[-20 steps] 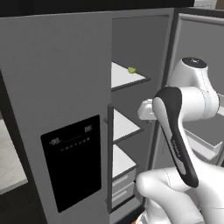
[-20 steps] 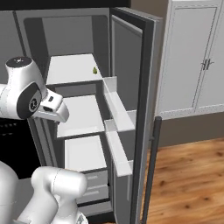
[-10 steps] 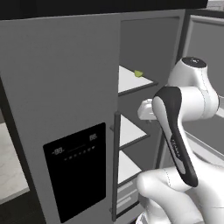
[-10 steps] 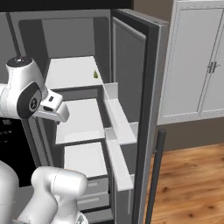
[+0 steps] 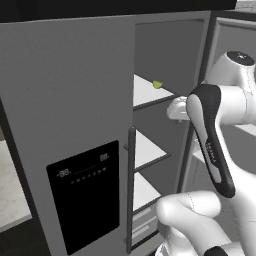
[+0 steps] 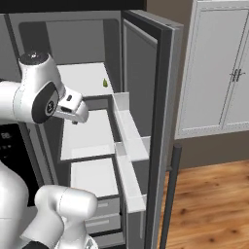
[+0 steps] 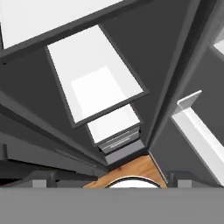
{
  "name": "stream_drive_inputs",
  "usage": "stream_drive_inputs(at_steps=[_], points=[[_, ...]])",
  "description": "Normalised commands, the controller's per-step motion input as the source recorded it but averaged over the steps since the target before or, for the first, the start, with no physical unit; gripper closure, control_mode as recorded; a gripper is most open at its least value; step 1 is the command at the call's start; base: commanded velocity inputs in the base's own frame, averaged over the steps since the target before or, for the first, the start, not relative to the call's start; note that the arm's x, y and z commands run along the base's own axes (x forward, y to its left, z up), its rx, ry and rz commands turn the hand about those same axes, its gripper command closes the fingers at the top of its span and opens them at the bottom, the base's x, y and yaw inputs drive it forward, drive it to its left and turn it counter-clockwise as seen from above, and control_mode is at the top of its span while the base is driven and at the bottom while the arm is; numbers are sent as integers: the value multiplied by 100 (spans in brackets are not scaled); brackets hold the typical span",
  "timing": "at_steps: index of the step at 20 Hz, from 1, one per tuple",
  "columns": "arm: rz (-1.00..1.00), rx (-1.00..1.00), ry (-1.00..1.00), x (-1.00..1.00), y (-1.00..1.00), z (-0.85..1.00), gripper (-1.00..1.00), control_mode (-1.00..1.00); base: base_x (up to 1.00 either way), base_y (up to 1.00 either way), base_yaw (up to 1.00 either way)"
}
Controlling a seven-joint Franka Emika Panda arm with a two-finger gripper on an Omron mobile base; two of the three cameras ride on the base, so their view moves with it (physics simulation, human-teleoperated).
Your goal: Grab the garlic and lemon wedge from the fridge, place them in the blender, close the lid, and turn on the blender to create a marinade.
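1. Wood floor (image 6: 209, 194) and white cabinets (image 6: 219, 73) flank the fridge (image 5: 75, 100), its right door open.
2. Lemon wedge (image 5: 157, 84) lies on the top shelf (image 6: 87, 78).
3. Fingers (image 6: 80, 115) stand apart, empty, just below that shelf.

Glossy white, rounded arm (image 5: 235, 100) of thick tubular links, right side of left base frame. Black elongated panel (image 5: 212, 140) with faint pale markings. Dark round joint caps (image 6: 48, 108). White boxy hand (image 6: 73, 108).
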Motion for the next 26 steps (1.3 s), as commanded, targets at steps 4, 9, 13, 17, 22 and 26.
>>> stream_drive_inputs(at_steps=[4, 9, 13, 17, 22, 26], points=[[-8, 0, -17, 94, 0, 63, -100, -100, 0, 0, 0], [-12, 0, -3, 86, 0, 32, -100, -100, 0, 0, 0], [-20, -3, -2, 77, 0, -4, -100, -100, 0, 0, 0], [-9, -2, -3, 63, -1, -32, -100, -100, 0, 0, 0], [-3, 0, 0, 61, -4, -16, -100, -100, 0, 0, 0], [0, 0, 0, 57, -11, -10, -100, -100, 0, 0, 0]])
